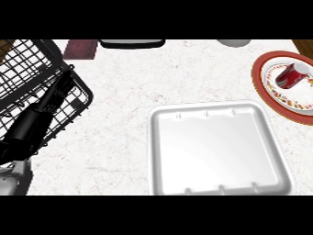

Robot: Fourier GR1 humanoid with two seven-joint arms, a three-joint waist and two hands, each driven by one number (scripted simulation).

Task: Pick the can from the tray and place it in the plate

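Your can [291,76] sits on the plate [259,73] at three o'clock, as tasked; unneeded left hand [50,103] idles straight-fingered at nine.

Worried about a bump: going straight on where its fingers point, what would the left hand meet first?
The left hand would probably meet the wire rack first, at its rim; depth is unclear.

Kitchen: speckled counter [118,114], wire dish rack [23,69], plate [258,73].

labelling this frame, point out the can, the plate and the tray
can [291,76], head view, its red side
plate [257,73], head view, red rim at left
tray [213,147], head view, bare white floor
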